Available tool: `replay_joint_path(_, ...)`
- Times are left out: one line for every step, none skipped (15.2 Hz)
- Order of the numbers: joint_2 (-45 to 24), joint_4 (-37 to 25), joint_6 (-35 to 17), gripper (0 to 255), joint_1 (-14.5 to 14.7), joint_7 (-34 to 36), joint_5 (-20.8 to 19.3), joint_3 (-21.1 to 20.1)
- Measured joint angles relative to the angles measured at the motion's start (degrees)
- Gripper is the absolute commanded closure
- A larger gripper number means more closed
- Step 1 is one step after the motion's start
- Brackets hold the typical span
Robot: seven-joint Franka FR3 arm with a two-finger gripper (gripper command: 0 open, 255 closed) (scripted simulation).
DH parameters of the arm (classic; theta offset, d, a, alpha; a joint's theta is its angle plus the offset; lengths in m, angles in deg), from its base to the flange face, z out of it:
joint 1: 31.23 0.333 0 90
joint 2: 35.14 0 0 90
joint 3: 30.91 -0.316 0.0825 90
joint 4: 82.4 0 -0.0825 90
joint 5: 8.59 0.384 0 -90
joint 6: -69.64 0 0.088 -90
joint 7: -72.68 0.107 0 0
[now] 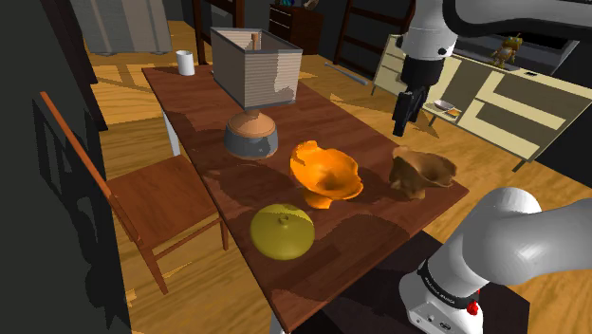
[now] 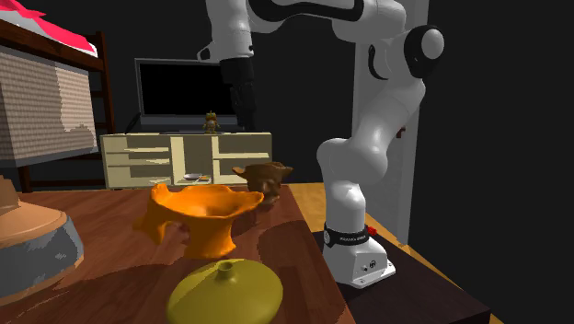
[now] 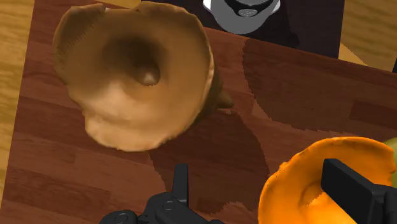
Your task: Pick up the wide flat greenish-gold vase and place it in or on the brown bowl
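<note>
Overhead in the shoulder view, the black gripper [image 1: 403,110] hangs near the wavy brown bowl [image 1: 422,172], with the wide flat greenish-gold vase [image 1: 282,231] sitting near-left on the wooden table [image 1: 375,226]. Second exterior view: a ruffled orange bowl [image 2: 202,216] stands between vase and brown bowl. Wrist view: the fingers [image 3: 181,184] stand apart above the table between the two bowls, the brown bowl's hollow bare.

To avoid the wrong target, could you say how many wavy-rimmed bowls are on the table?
2: the brown bowl below the gripper, the orange bowl beside it. None looks hidden.
</note>
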Motion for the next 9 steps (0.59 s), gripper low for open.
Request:
replay_joint_path(0.00,0.00,0.00,0,0.00,0.00,0.00,0.00)
replay_joint_path(0.14,0.57,-0.54,0,0.26,0.62,0.59,-0.49)
replay_joint_path(-0.13,1.18,-1.61,0,0.62,1.43,1.40,-1.11)
replay_joint_path(-0.40,1.74,-2.71,0,1.01,2.28,2.28,-1.75)
replay_joint_path(-0.48,2.63,-3.99,0,1.46,3.22,3.25,-2.51)
replay_joint_path(-0.35,3.53,-5.11,0,1.94,4.16,4.25,-3.28)
replay_joint_path(-0.55,4.70,-6.79,0,2.38,5.04,5.17,-4.00)
replay_joint_path(-0.88,4.90,-7.73,0,2.92,6.06,6.22,-4.89)
replay_joint_path(-1.47,5.48,-9.27,0,3.37,6.91,7.15,-5.65)
